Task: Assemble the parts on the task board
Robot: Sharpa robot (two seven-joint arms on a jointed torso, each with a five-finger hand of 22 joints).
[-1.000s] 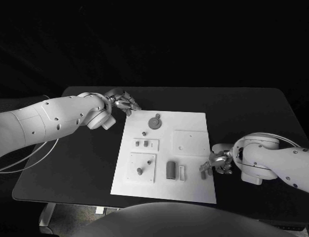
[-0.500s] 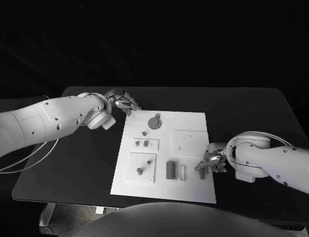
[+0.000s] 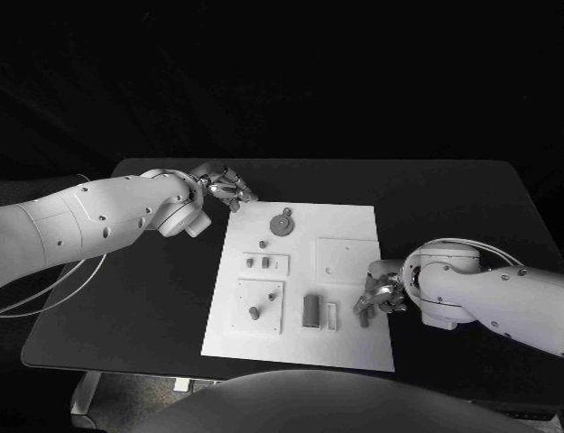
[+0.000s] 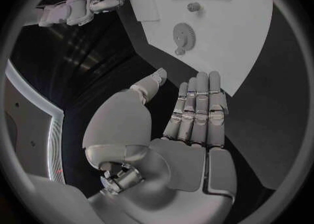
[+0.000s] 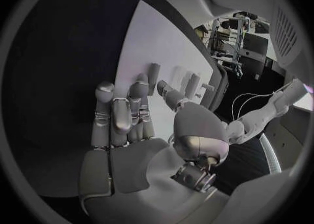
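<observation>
The white task board [image 3: 346, 230] lies in the middle of the black table. On it are a grey gear [image 3: 283, 222], two small pieces [image 3: 260, 262] in a raised tile, a peg [image 3: 254, 312] on a square plate and a dark upright block [image 3: 313, 309]. My left hand [image 3: 223, 188] hovers off the board's far left corner, fingers straight and side by side [image 4: 196, 109], holding nothing; the gear [image 4: 183, 34] lies beyond them. My right hand [image 3: 379, 296] is at the board's right edge near the front, fingers stretched out [image 5: 124, 119] and empty, the block [image 5: 153, 72] to the left of it.
A bare raised square plate [image 3: 348, 260] sits on the board's right half, just beyond my right hand. A narrow pale piece [image 3: 332, 315] stands beside the block. Black table [image 3: 464, 207] shows on both sides of the board.
My right hand has moved slightly left, still over the board's right edge. The left hand has stayed where it was.
</observation>
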